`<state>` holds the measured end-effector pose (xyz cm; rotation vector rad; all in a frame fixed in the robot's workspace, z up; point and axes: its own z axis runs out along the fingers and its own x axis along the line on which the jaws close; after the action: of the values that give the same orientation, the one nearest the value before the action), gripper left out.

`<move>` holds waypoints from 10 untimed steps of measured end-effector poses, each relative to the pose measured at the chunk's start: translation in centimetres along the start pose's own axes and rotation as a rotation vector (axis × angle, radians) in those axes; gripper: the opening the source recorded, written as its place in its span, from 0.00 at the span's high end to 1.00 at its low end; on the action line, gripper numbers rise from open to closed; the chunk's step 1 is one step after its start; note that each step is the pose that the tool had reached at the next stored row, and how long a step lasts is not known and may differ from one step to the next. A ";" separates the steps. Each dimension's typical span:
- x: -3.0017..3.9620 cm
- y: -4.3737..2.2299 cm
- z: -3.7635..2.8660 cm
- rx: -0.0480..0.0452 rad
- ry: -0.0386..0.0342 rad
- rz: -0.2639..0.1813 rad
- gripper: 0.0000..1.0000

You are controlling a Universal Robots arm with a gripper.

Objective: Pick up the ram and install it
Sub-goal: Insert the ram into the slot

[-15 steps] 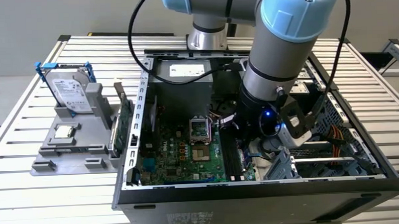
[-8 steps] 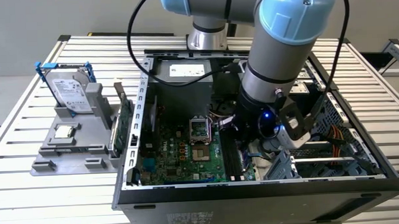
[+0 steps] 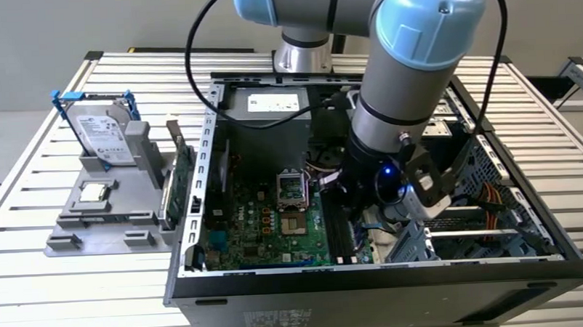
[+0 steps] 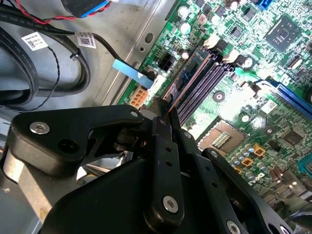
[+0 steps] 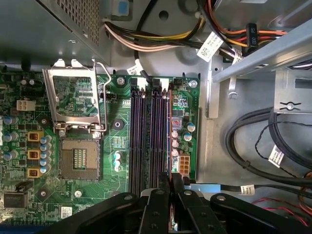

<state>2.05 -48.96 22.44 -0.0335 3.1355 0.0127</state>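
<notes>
1. Slatted metal bench, grey wall behind. At the exterior view's left you have a grey fixture tray carrying one hard drive stood upright and one small square processor chip lying flat.
2. Just right of the tray, one green expansion card stands on edge beside the open PC case.
3. Mid-case: motherboard with one open CPU socket. Four memory slots run side by side in the first wrist view.
4. The arm reaches down into the case right of the socket. The gripper is clenched on the ram, held edge-on between the fingers.
5. Key relation: the ram sits directly under the gripper, long axis parallel to the slots and over the slot at the bank's outer edge, away from the socket. I judge it at or entering that slot; you can't confirm seating from these views.
6. Right of the arm: drive cage and cable bundles.
</notes>
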 end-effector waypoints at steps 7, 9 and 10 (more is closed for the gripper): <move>0.15 0.00 0.20 -0.0001 0.0000 -0.002 1.00; 0.17 0.00 0.26 -0.0001 0.0000 -0.003 1.00; 0.20 0.00 0.28 -0.0001 0.0000 -0.003 1.00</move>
<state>1.85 -48.96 22.16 -0.0381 3.1354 0.0129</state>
